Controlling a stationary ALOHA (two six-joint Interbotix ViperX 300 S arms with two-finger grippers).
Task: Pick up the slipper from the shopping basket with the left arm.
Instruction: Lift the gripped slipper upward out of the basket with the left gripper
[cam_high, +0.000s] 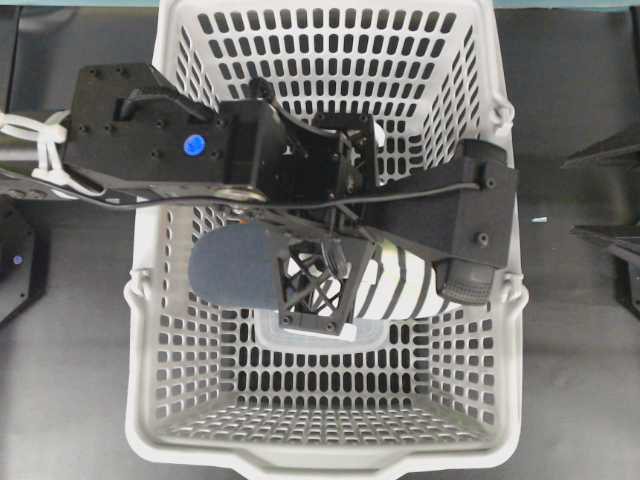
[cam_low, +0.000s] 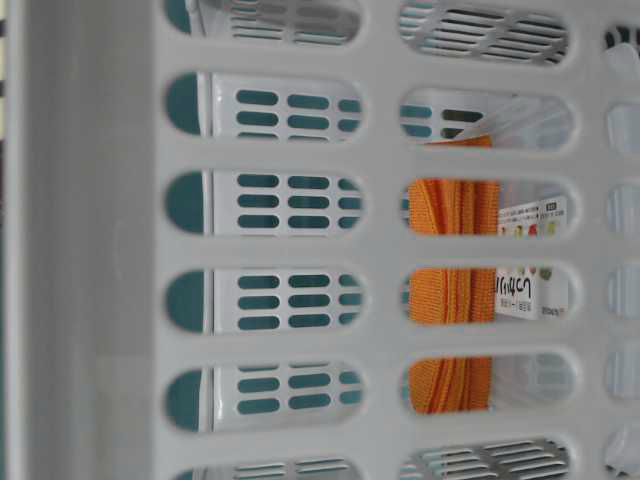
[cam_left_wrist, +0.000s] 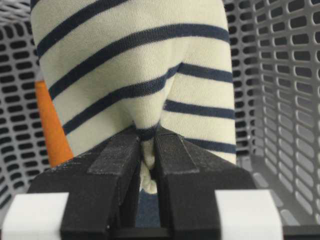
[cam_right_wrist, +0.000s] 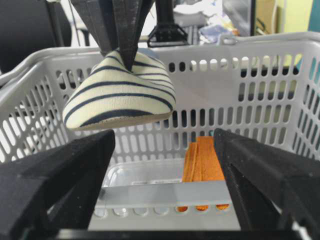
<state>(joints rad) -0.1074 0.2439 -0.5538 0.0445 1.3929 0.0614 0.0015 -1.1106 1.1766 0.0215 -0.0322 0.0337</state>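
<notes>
Our left gripper has its fingers pinched narrow on a fold of the slipper, which hangs just below them, clear of the basket floor and near rim height. Its long axis runs crosswise to the fingers, navy end one way, striped cream toe the other. The cloth bunches softly at the pinch. Our right gripper waits outside the basket, fingers wide.

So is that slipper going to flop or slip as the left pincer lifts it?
Probably floppy: the slipper bunches where the left pincer pinches its fabric. It looks light, hanging level above the basket floor. Slipping seems unlikely, though only a small fold is held.
</notes>
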